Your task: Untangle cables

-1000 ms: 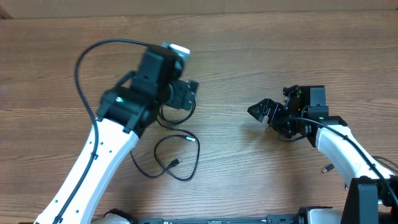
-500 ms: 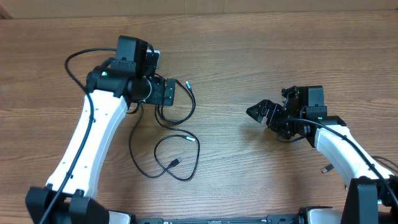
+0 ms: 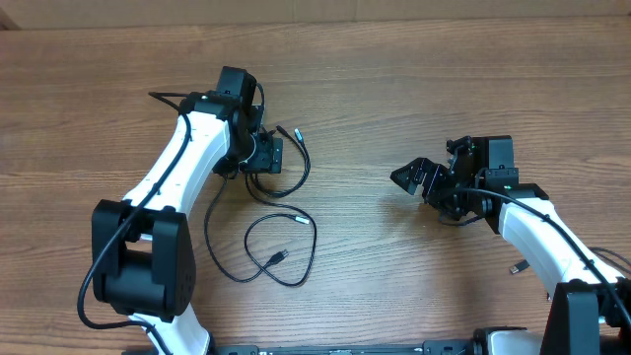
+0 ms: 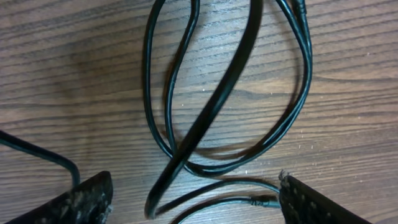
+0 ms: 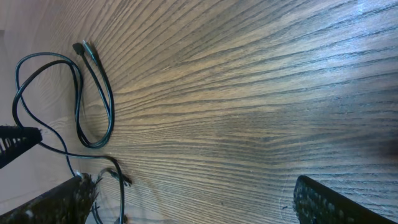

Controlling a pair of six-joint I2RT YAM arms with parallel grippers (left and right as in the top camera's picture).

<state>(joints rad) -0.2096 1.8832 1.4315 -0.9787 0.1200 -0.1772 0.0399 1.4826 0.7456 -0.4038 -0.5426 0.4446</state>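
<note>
Black pads of left end effector (image 4: 196, 196) stand wide apart, straddling cables (image 4: 227, 84) w/o gripping. Right end effector (image 3: 414, 176) is open too, over bare table (image 3: 394, 79). Cables lie left of centre. Overlapping loops run lengthwise near-to-far, top plug pointing up-left. Prob. light, limp, slippery: pinch one strand nr a crossing.

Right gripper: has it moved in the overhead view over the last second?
No. The right gripper sits at the same spot as before, just as far right of the loose cable loop, fingers open.
</note>
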